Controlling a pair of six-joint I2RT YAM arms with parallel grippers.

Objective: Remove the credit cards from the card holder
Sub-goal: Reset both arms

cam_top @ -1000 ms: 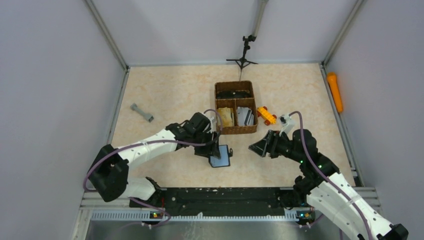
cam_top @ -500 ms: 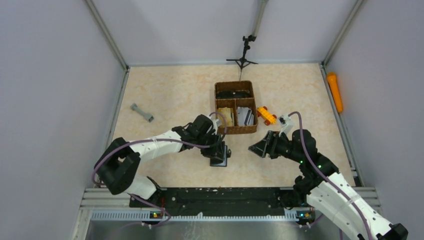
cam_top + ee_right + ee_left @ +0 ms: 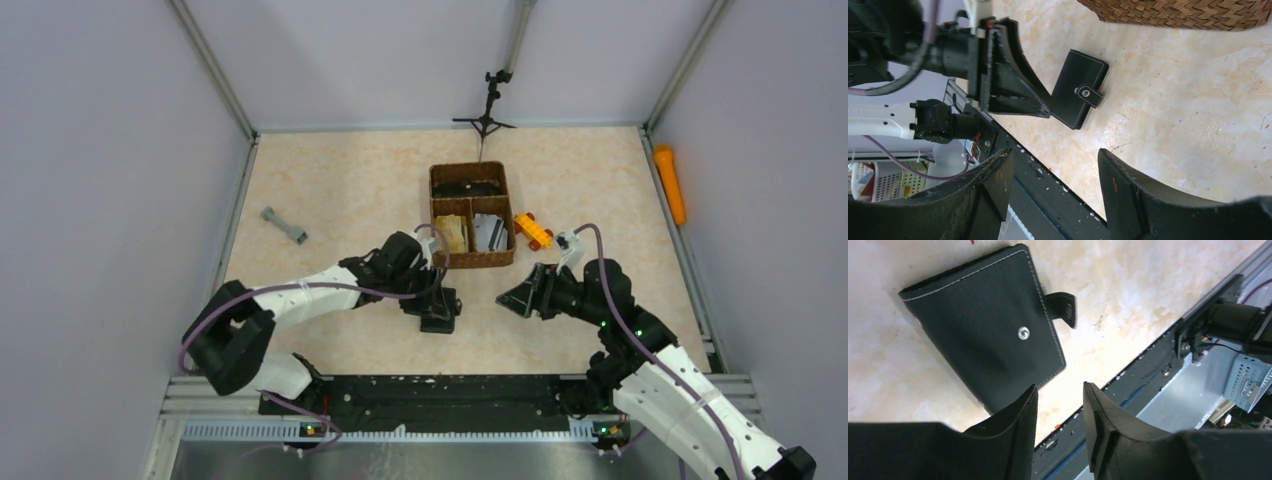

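Just on the near side of the wicker basket point(image 3: 474, 262), off its left corner, the card holder point(image 3: 983, 330) lies flat on the tabletop point(image 3: 340, 190). It is folded shut, black outer face up, with its strap tab point(image 3: 1063, 307) sticking out past one edge. My left gripper point(image 3: 1060, 390) hangs right over it, jaws parted with only tabletop showing between them. One fingertip sits at the holder's edge; I cannot tell whether it touches. My right gripper point(image 3: 1055, 155) is off the basket's near right corner, apart from the holder and pointed toward it, jaws spread wide and holding nothing.
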